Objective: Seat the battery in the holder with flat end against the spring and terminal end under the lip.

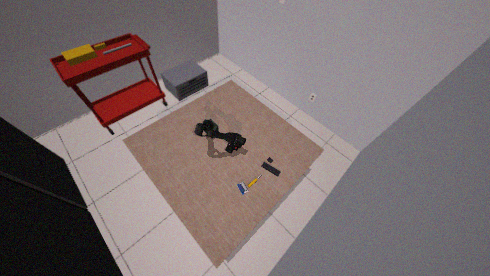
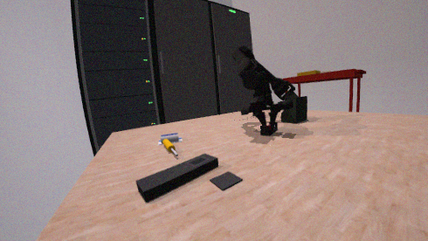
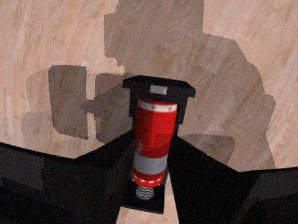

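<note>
In the wrist view a red battery [image 3: 154,137] with a grey band is held lengthwise between my fingers. My gripper [image 3: 152,137] [image 1: 235,144] [image 2: 267,124] is shut on it. Under it lies the black holder [image 3: 158,86], in line with the battery. The battery's far end points at the holder's far wall, where a small grey contact shows. Its near end is by the grey spring [image 3: 144,192]. I cannot tell whether the battery rests in the holder or hangs just above it. In the top and exterior views the arm bends low over the wooden table [image 2: 332,183] and the battery is hidden.
A long black box [image 2: 176,175] [image 1: 270,169], a small flat black square [image 2: 225,180], a yellow screwdriver [image 2: 169,146] [image 1: 254,181] and a blue-white item [image 2: 170,137] [image 1: 242,188] lie nearer the table's edge. A red cart [image 1: 102,65] and a grey cabinet [image 1: 185,80] stand beyond.
</note>
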Controlling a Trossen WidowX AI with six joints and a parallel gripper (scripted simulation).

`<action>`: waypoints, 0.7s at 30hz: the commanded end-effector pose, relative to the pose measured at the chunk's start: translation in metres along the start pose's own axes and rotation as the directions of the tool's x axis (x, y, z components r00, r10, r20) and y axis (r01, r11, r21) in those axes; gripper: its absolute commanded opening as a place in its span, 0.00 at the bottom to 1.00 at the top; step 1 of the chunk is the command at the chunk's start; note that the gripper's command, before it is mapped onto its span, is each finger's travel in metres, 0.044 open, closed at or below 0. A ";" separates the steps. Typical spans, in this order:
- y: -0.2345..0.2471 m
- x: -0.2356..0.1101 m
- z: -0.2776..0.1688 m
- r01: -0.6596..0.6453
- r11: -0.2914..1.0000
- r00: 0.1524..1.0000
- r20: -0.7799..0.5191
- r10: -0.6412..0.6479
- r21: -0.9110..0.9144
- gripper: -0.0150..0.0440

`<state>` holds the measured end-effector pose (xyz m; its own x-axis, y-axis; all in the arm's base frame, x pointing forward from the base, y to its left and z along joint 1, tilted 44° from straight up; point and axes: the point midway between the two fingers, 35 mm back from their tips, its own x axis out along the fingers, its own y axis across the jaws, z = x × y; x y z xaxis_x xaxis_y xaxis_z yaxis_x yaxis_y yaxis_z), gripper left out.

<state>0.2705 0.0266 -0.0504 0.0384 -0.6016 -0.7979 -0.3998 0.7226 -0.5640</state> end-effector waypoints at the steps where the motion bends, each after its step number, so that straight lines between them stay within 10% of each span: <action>1: 0.000 0.000 0.001 0.000 1.000 1.000 0.000 0.000 0.007 0.39; 21: 0.002 -0.015 0.000 -0.002 1.000 1.000 0.000 0.002 0.000 0.56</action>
<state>0.2694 0.0335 -0.0429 0.0404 -0.6057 -0.7947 -0.4062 0.7167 -0.5669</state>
